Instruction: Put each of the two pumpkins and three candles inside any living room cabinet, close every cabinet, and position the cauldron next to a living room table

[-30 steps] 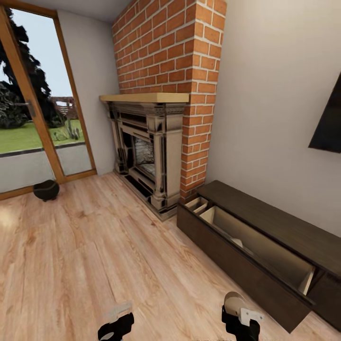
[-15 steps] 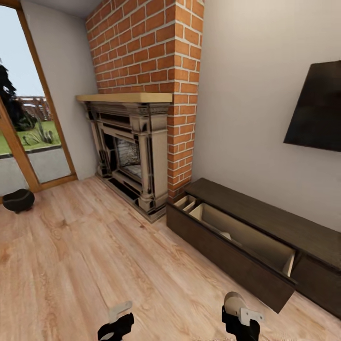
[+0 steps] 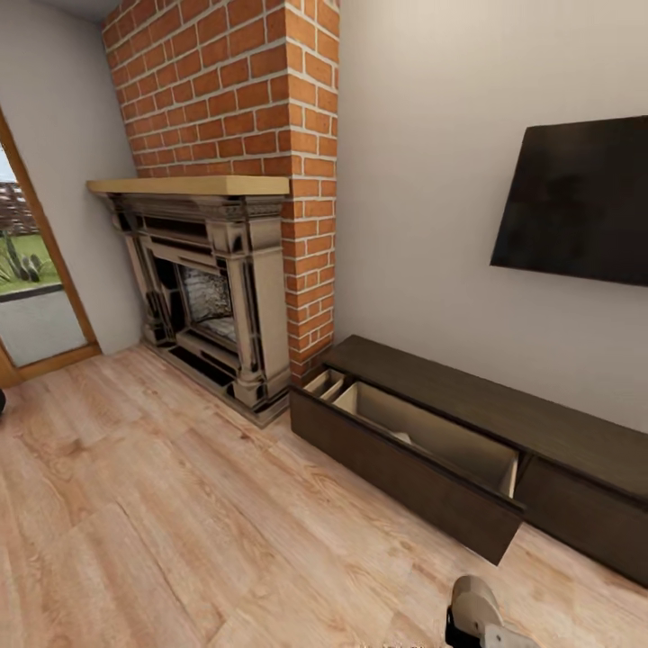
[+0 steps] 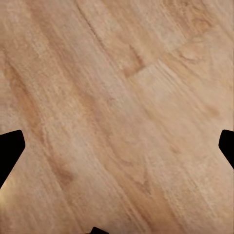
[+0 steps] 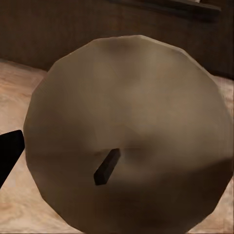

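beside the brick fireplace (image 3: pixel 216 297), against the wall: long dark cabinet (image 3: pixel 504 423), nearest drawer (image 3: pixel 405 463) pulled open, pale inside showing. low in front of that cabinet: right gripper (image 5: pixel 122 146) closed around a candle (image 5: pixel 129 134), beige end and dark wick facing the wrist camera, cabinet front just behind it. over bare wood floor (image 4: pixel 122 97): left gripper (image 4: pixel 117 151), fingers spread wide, holding nothing, touching nothing.
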Controlling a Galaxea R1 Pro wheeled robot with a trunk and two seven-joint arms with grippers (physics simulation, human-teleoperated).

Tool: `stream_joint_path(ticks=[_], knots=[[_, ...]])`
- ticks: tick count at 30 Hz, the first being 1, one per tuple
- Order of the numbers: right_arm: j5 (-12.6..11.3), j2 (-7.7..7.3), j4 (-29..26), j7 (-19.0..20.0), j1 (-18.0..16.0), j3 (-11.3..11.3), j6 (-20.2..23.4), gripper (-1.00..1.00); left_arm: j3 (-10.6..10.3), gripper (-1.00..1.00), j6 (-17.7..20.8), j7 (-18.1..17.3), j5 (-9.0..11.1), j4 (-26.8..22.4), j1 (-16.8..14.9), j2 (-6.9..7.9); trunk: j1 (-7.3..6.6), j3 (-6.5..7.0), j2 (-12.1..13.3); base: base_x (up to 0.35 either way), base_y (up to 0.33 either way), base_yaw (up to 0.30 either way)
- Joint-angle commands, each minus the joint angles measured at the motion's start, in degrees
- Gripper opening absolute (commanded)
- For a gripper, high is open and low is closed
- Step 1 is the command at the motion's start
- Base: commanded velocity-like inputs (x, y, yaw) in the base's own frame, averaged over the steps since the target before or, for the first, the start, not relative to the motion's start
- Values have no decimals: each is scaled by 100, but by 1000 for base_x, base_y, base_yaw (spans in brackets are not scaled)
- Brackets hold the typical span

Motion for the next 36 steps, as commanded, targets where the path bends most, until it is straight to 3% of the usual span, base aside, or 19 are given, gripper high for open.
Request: stream_joint_path(ticks=[1,4,5,9,15,23,36], knots=[[37,-4,116,-32,-9,66,-122,-100,-58,100,-25,23,18,-4,27,22,-1,-4,-3,0,1,-269],[31,-5,543,45,-9,62,-620,-100,-60,100,-69,-128,19,-4,123,104,-1,-4,-3,0,0,-269],[24,1,1083,169,-9,61,-983,-100,-60,100,-85,-330,26,-4,240,143,-1,-4,-3,0,0,-269],[18,28,1601,246,-9,67,-1330,-100,-64,100,-90,-407,28,-4,286,145,-1,-4,-3,0,0,-270],[17,141,1803,255,-9,64,-1393,-100,-64,100,-91,-416,29,-4,291,140,-1,-4,-3,0,78,-270],[8,169,1816,251,-9,65,-1392,-100,-64,100,-56,-408,29,-4,291,132,-1,-4,-3,115,240,-271],[-8,165,1816,240,-9,61,-1385,-100,-64,100,-55,-409,29,-4,291,91,-1,-4,-3,13,14,-286]])
